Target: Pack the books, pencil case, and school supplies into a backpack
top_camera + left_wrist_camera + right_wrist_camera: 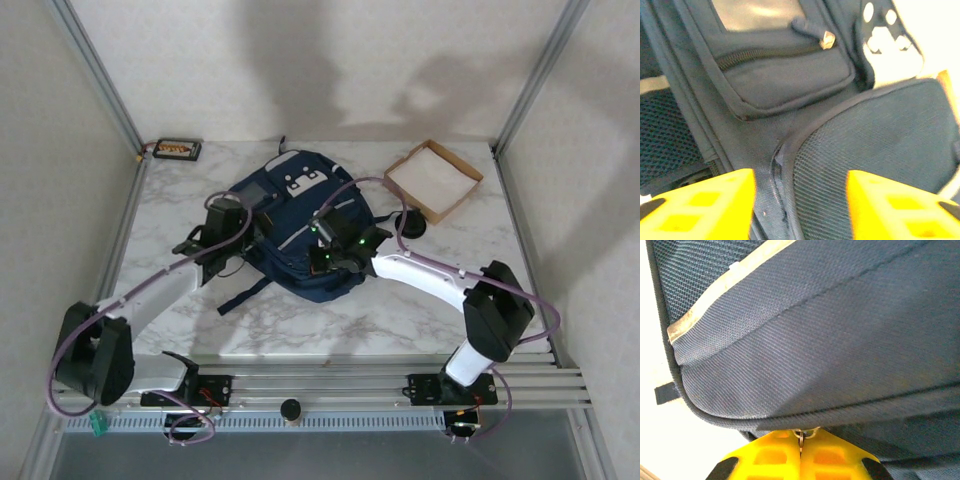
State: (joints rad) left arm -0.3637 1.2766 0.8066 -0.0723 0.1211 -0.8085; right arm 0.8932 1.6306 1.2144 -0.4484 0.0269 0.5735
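Observation:
The navy backpack (296,222) lies flat in the middle of the marble table, its pale stripe facing my right arm. My left gripper (250,226) is at the bag's left side. In the left wrist view the left gripper (801,200) stands open, its yellow fingers (705,205) on either side of a seam and mesh panel of the backpack (790,85). My right gripper (322,250) rests on the bag's front. In the right wrist view the right gripper (801,442) is shut on a small metal zipper pull ring (801,433) at the backpack's (830,340) lower edge. The books, pencil case and supplies are out of view.
A shallow cardboard tray (433,178) sits at the back right, with a small black round object (412,225) just in front of it. A small dark flat box with orange contents (175,150) lies in the back left corner. Frame posts and walls enclose the table.

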